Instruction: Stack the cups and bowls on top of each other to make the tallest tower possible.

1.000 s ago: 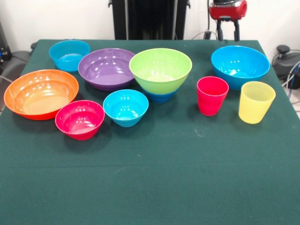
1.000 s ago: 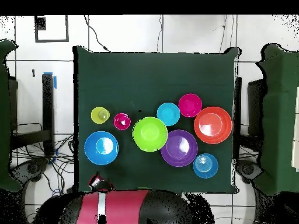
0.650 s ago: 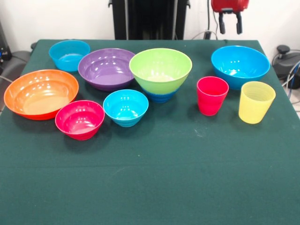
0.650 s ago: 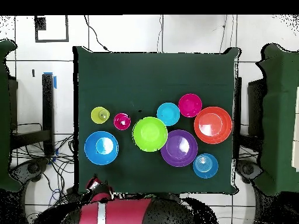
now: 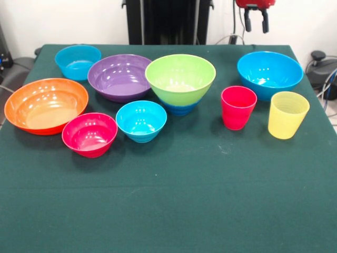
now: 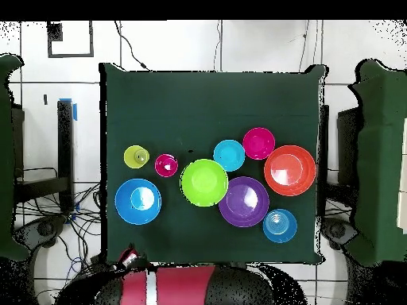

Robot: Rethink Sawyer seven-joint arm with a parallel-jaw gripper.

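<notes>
My gripper (image 5: 256, 22) hangs open and empty at the far edge, behind the bright blue bowl (image 5: 269, 73); in the overhead view the gripper (image 6: 127, 256) is just off the table edge. A red-pink cup (image 5: 238, 107) and a yellow cup (image 5: 287, 114) stand upright in front of that bowl. The tower is a lime green bowl (image 5: 180, 74) resting on a small dark blue bowl (image 5: 180, 109). Purple (image 5: 120, 76), cyan (image 5: 78, 60), orange (image 5: 46, 104), pink-red (image 5: 89, 133) and small cyan (image 5: 141, 120) bowls sit separately to the left.
The dark green table (image 5: 184, 200) has open cloth across its whole front half. From above, the bowls and cups form a band near the robot's side, from the yellow cup (image 6: 136, 156) to the orange bowl (image 6: 289, 170).
The gripper has risen and drawn back toward the top edge, away from the bright blue bowl. No bowl or cup has moved.
</notes>
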